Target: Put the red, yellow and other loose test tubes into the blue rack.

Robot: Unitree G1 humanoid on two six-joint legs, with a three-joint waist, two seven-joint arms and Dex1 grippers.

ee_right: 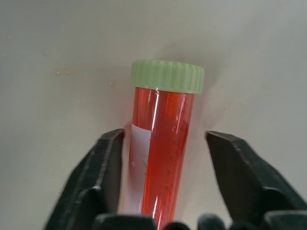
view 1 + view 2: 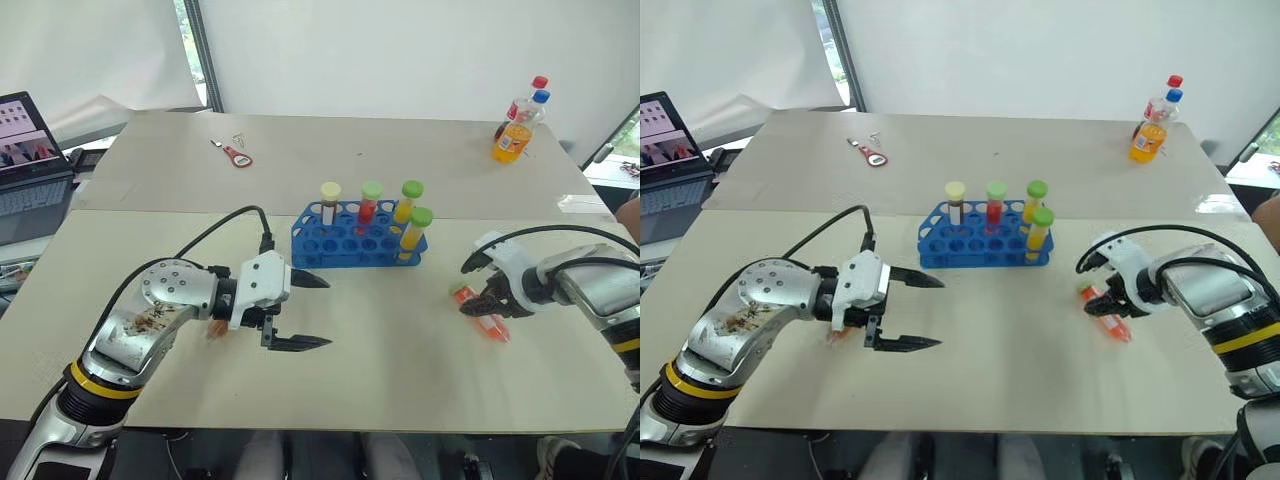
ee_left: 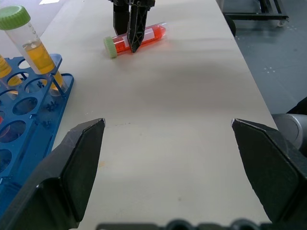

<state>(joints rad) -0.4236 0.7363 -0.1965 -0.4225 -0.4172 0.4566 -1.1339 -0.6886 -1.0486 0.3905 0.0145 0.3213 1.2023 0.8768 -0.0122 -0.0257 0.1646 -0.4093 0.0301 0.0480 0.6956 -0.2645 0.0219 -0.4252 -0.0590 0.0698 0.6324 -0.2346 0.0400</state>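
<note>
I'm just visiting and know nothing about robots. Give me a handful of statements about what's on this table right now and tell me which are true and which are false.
1. Four capped tubes stand upright in the blue rack. True.
2. The red tube with a green cap lies flat on the table. True.
3. The left claw is clamped on a tube. False: its fingers stand wide apart with nothing between them.
4. The right claw has its fingers on either side of the red tube. True, though a gap shows beside one finger, so it is not yet clamped.
5. The orange drink bottle stands inside the rack. False: it stands at the table's far right corner.
</note>
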